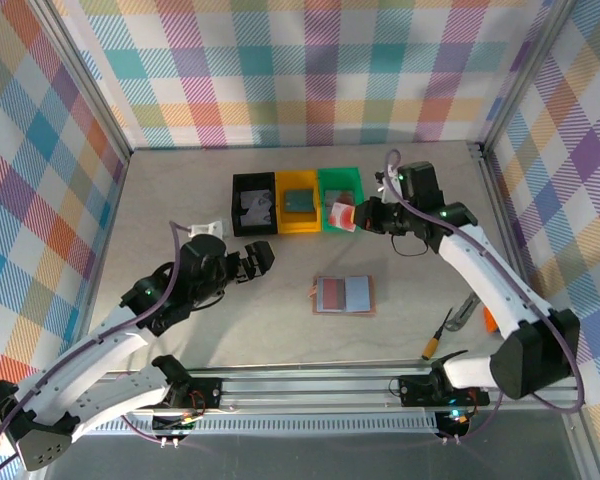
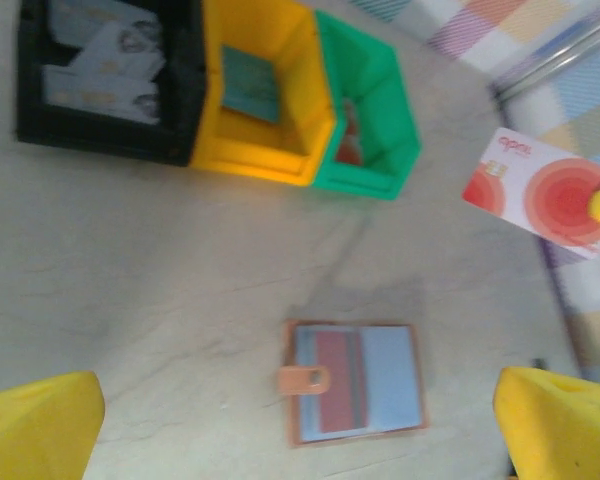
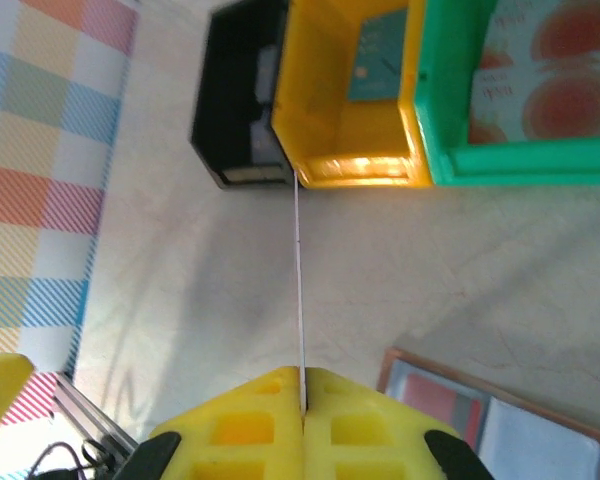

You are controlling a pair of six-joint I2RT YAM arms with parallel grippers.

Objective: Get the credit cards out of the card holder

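Observation:
The card holder (image 1: 344,295) lies open and flat mid-table, reddish-brown with grey-blue pockets and a red card in its left pocket (image 2: 338,378). My right gripper (image 1: 357,215) is shut on a pale credit card with a red-orange spot (image 1: 341,213), held just in front of the green bin (image 1: 338,192). In the right wrist view that card (image 3: 300,270) is edge-on between the closed fingers (image 3: 303,395). My left gripper (image 1: 262,258) hangs open left of the holder, holding nothing. Its yellow fingertips (image 2: 40,425) frame the holder (image 2: 355,380), with the held card (image 2: 545,195) at the right.
Three bins stand in a row at the back. The black one (image 1: 253,204) holds grey-white cards, the yellow one (image 1: 298,200) a teal card (image 3: 380,45), and the green one (image 3: 450,110) red-spotted cards. Hand tools (image 1: 465,315) lie at the near right.

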